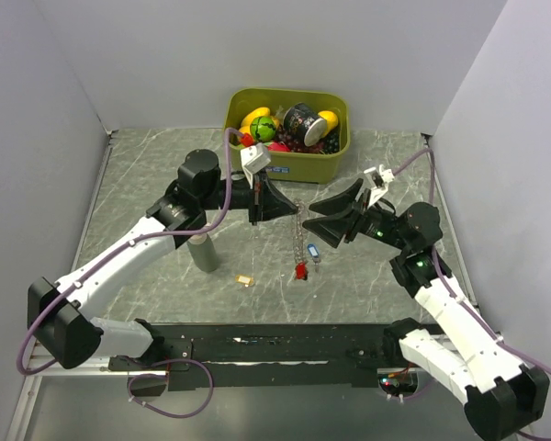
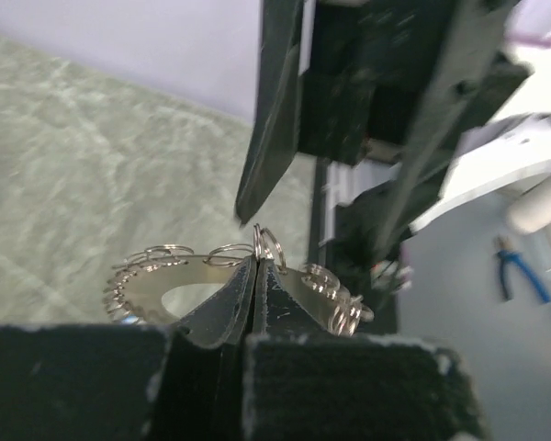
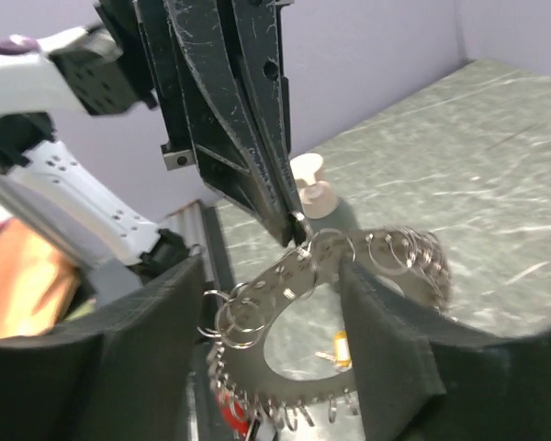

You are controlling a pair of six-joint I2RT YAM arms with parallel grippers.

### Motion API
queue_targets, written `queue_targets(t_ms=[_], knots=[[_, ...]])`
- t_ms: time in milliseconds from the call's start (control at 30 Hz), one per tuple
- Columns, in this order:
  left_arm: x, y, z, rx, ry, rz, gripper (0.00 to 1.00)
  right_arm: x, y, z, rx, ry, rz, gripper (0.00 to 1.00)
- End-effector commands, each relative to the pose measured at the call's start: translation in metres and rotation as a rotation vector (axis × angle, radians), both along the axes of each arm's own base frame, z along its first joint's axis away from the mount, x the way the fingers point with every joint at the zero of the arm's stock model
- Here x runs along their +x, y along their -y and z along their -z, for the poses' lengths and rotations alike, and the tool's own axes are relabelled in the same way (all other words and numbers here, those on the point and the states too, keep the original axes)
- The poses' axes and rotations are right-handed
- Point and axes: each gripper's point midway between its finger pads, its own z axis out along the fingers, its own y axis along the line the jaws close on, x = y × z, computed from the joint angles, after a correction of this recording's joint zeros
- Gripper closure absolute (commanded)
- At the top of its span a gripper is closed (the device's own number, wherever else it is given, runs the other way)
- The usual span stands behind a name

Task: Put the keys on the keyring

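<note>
Holding the keyring [image 3: 274,287] steady is what this step asks of the left gripper [image 2: 254,276]. Its 2 fingers are pressed together on the rim of that silvery loop, which is fringed with small wire rings, and they carry it in the air above the table [image 1: 147,184] between the 2 arms. The right gripper [image 3: 268,276] faces it with fingers spread wide, 1 on each side of the loop, gripping nothing; whether either pad brushes the metal I cannot tell. From above, the red key [image 1: 300,271] seems to dangle under the loop and the blue key to lie on the table, so I judge at most 1 of 3 is on. The yellow key [image 1: 246,279] lies on the table, nearer the arm bases and left of the grippers, near a grey cylinder [image 1: 202,253] and well apart from both hands. To do this well, the left pinch should neither slacken nor twist until the right hand holds the loop. The right hand should close on the loop without snagging the wire rings and take it over from the left, gripping just beside the left fingertips, where the loop should sway least.
</note>
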Motion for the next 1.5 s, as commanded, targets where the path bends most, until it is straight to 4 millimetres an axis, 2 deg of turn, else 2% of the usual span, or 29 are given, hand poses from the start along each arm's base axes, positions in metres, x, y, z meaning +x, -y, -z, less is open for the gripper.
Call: queue_targets(t_ms=[0, 33, 167, 200, 233, 267, 300, 333, 367, 400, 467, 500, 600, 667, 800, 933, 1200, 1467], knots=[[0.01, -0.011, -0.003, 0.115, 0.124, -0.065, 0.99, 0.0, 0.012, -0.029, -0.039, 0.131, 0.094, 0.26], [0.012, -0.013, -0.006, 0.126, 0.139, -0.072, 0.99, 0.001, 0.014, -0.03, -0.045, 0.137, 0.105, 0.24], [0.02, -0.02, 0.003, 0.226, 0.205, -0.084, 0.99, 0.008, 0.016, -0.029, -0.097, 0.156, 0.119, 0.21], [0.021, -0.021, 0.006, 0.247, 0.213, -0.089, 0.99, 0.007, 0.016, -0.035, -0.111, 0.192, 0.114, 0.19], [0.019, -0.024, 0.007, 0.276, 0.211, -0.085, 0.99, 0.009, 0.016, -0.03, -0.137, 0.174, 0.104, 0.19], [0.02, -0.025, 0.008, 0.297, 0.245, -0.082, 0.99, 0.008, 0.011, -0.025, -0.16, 0.169, 0.059, 0.19], [0.018, -0.024, 0.011, 0.316, 0.255, -0.071, 0.99, 0.009, 0.01, -0.033, -0.18, 0.214, 0.042, 0.18], [0.015, -0.027, 0.013, 0.348, 0.253, -0.066, 0.99, 0.007, 0.007, -0.032, -0.198, 0.218, 0.011, 0.19], [0.015, -0.027, 0.014, 0.367, 0.283, -0.055, 0.99, 0.006, 0.002, -0.021, -0.228, 0.179, -0.045, 0.19], [0.011, -0.025, 0.019, 0.388, 0.285, -0.037, 0.99, 0.005, 0.001, -0.027, -0.241, 0.218, -0.071, 0.2], [0.008, -0.025, 0.018, 0.411, 0.312, -0.028, 0.99, 0.007, -0.004, -0.021, -0.262, 0.193, -0.119, 0.22], [0.003, -0.022, 0.019, 0.417, 0.317, -0.013, 0.99, 0.004, -0.006, -0.026, -0.261, 0.215, -0.155, 0.26], [0.001, -0.022, 0.02, 0.459, 0.329, -0.01, 0.99, 0.005, -0.01, -0.019, -0.273, 0.184, -0.199, 0.36], [0.001, -0.022, 0.016, 0.462, 0.342, -0.008, 0.99, 0.01, -0.01, -0.012, -0.298, 0.19, -0.204, 0.37], [-0.008, -0.021, 0.016, 0.479, 0.333, 0.04, 0.99, 0.009, -0.013, 0.001, -0.32, 0.17, -0.255, 0.38], [-0.014, -0.017, 0.012, 0.47, 0.331, 0.073, 0.99, 0.005, -0.019, 0.009, -0.334, 0.158, -0.294, 0.33], [-0.017, -0.012, 0.013, 0.46, 0.327, 0.1, 0.99, 0.004, -0.025, 0.009, -0.328, 0.173, -0.297, 0.24], [-0.021, -0.008, 0.009, 0.444, 0.324, 0.122, 0.99, 0.006, -0.033, 0.015, -0.328, 0.159, -0.309, 0.26]])
